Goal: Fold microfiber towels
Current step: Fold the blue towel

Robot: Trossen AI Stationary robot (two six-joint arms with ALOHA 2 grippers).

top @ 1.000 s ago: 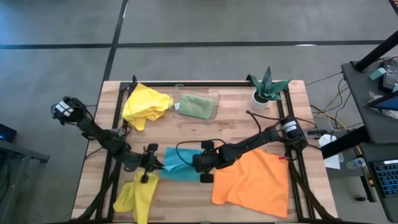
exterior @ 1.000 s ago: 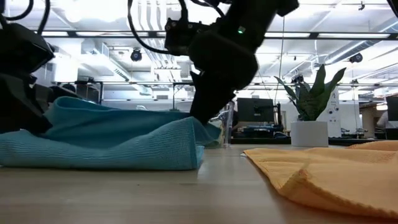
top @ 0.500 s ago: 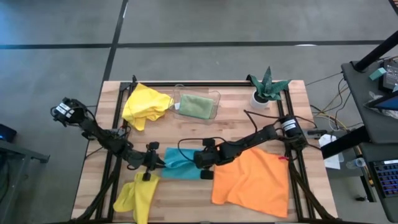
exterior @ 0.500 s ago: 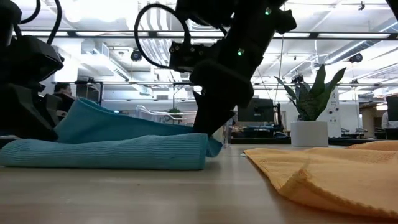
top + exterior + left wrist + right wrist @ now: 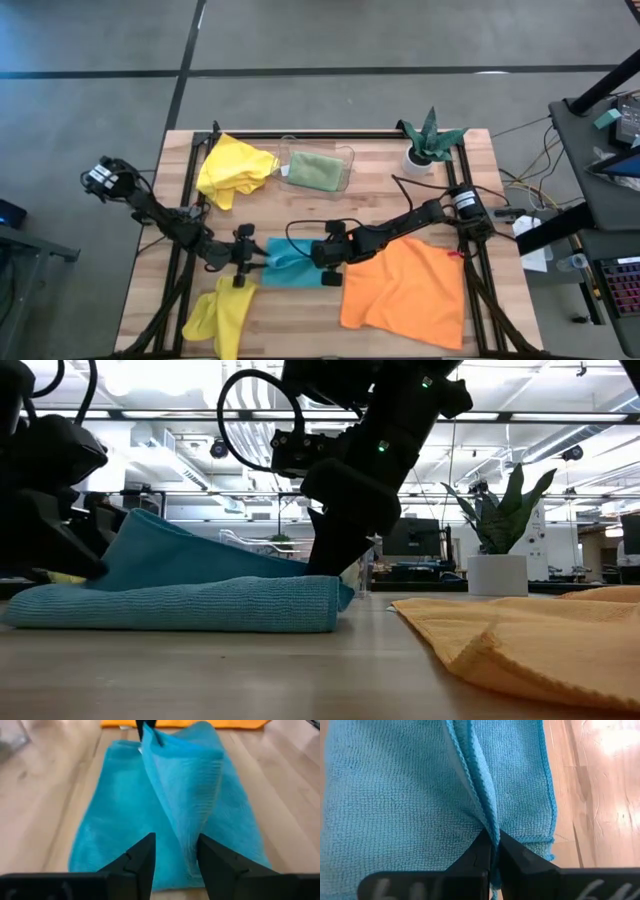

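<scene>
Mid-fold at the worktop's (image 5: pixel 380 180) near centre, the right gripper (image 5: pixel 493 851) pinches the blue towel's (image 5: pixel 292 266) raised edge while the left gripper's (image 5: pixel 174 851) jaws stand apart at its other end, likely releasing next.

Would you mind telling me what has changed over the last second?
The left gripper has opened, letting go of the blue towel. The towel's raised layer has been drawn over, so it lies narrower and flatter. The right gripper stays shut on the towel's edge. The orange towel and yellow towels have not moved.
</scene>
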